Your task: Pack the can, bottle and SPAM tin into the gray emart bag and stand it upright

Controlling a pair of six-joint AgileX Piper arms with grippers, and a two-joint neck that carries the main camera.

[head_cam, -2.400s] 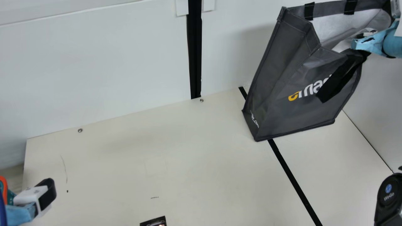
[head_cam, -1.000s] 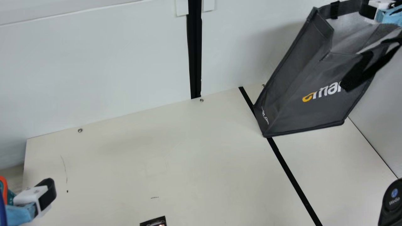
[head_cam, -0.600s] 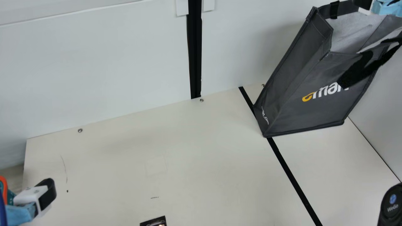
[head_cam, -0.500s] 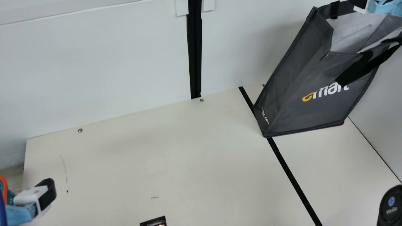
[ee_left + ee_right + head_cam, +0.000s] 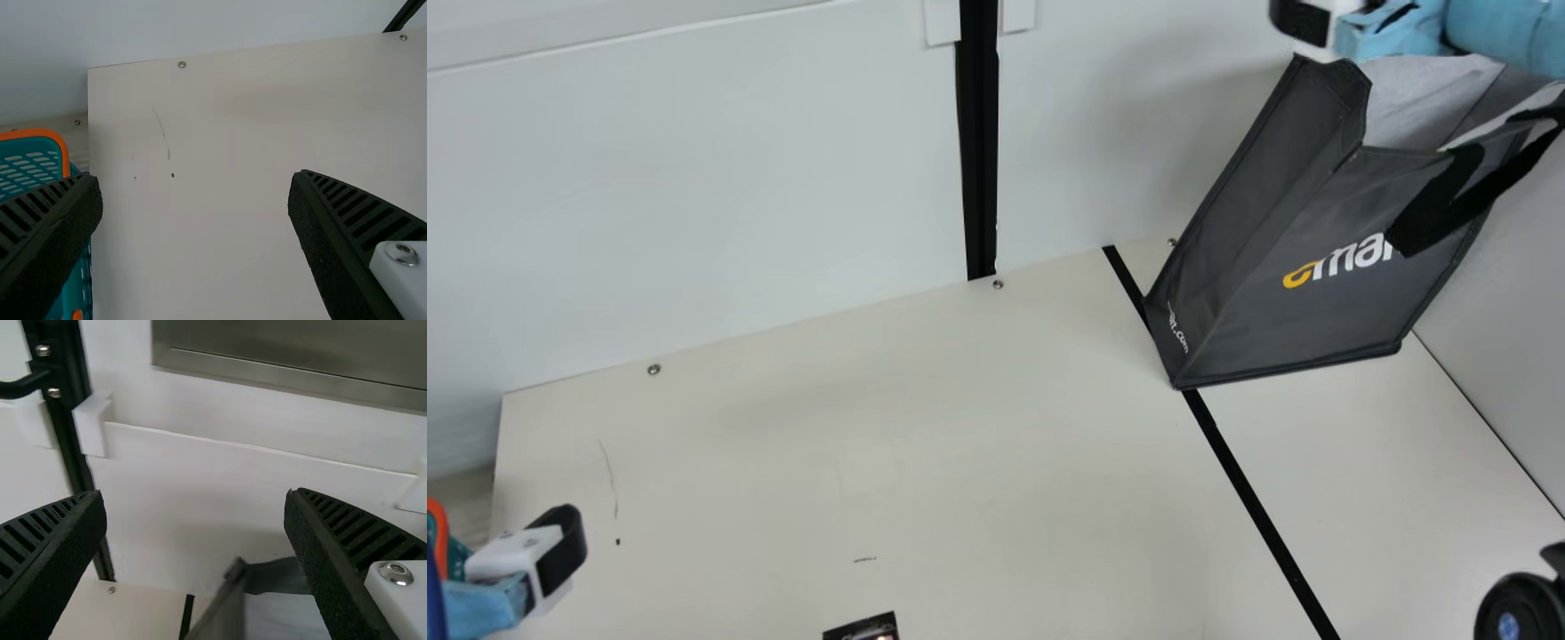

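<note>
The gray emart bag [image 5: 1316,311] stands on its base near the back right corner, mouth up, pale lining showing; its lower inside is hidden. Over the left end of its rim is my right gripper [image 5: 1303,22] in the main view. The right wrist view shows that gripper [image 5: 195,527] open, nothing between its fingers, with a blurred corner of the bag [image 5: 230,613] beyond. Far from the bag, my left gripper [image 5: 560,556] hangs at the main view's lower left. Its wrist view has the left gripper [image 5: 197,207] open and holding nothing.
An orange-rimmed teal basket [image 5: 33,160] stands beside the table's left edge. Part of a small dark printed item [image 5: 864,628] shows at the main view's bottom edge. White walls rise behind and to the right. A black strip [image 5: 1249,489] crosses the cream table [image 5: 871,427].
The bag has shifted right since the earliest picture. My right gripper left the bag's near rim, rose, then swung left above the mouth. The bag's front strap swayed. My left arm kept still.
</note>
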